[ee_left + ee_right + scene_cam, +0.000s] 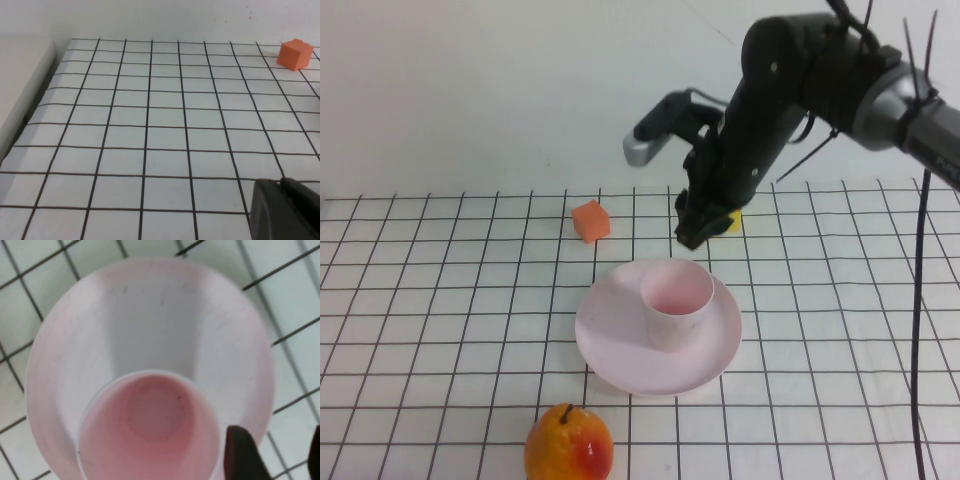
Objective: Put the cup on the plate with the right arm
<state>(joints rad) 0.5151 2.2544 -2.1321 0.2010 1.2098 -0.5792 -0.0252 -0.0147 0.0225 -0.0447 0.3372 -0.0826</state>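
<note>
The pale pink cup (676, 300) stands upright on the round pale pink plate (610, 330), slightly right of its middle. My right gripper (695, 235) hangs just behind and above the cup's far rim, open and holding nothing. In the right wrist view the cup (150, 430) sits free on the plate (150, 315), and my right gripper (277, 460) has both dark fingertips (240, 455) apart, beside the cup and over the plate's edge. The left gripper (282, 182) shows only in its own wrist view, well above bare cloth, its fingers together.
An orange cube (590, 220) lies behind and left of the plate, also in the left wrist view (295, 54). A yellow object (732, 222) is partly hidden behind the right gripper. An orange-red fruit (568, 445) sits at the front edge. The gridded cloth covers the table.
</note>
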